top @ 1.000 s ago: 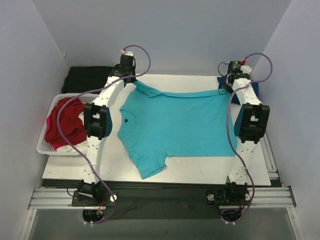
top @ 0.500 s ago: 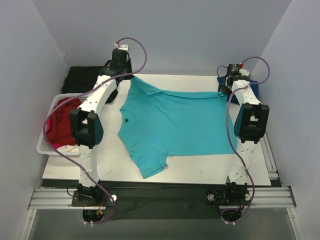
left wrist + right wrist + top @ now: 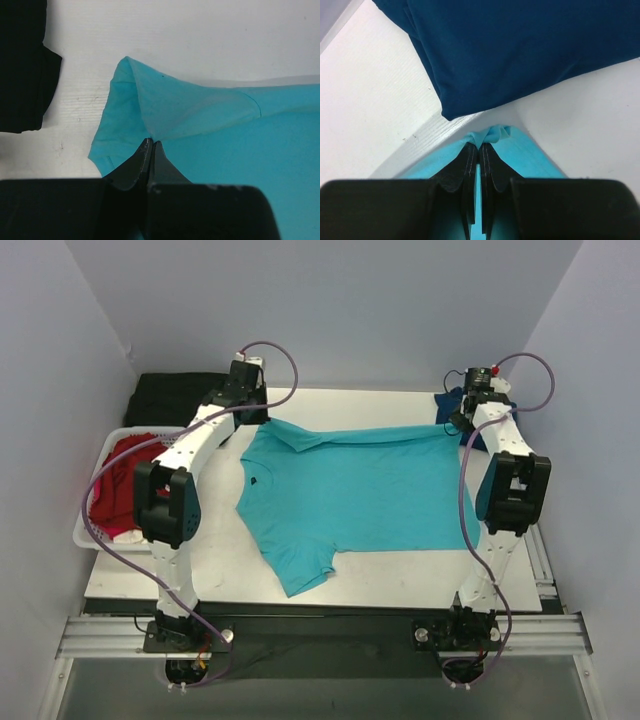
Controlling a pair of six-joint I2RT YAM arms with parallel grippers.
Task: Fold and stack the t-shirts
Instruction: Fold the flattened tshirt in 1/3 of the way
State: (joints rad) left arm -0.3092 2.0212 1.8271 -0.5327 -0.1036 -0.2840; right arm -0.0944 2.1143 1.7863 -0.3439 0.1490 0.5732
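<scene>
Straightened since a second ago, the soft, light turquoise t-shirt is pinched at its eleven and one o'clock corners by left pincer and right pincer.

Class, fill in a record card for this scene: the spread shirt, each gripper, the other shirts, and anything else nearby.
Spread shirt: turquoise t-shirt, laid out on the table
Left gripper: shut, pinching the spread shirt's far left edge, cloth pulled up into a peak
Right gripper: shut, pinching its far right corner
Navy t-shirt: at the table's far right corner
Red t-shirt: bunched in the white basket, left of the table
Black cloth: far left, behind the basket
</scene>
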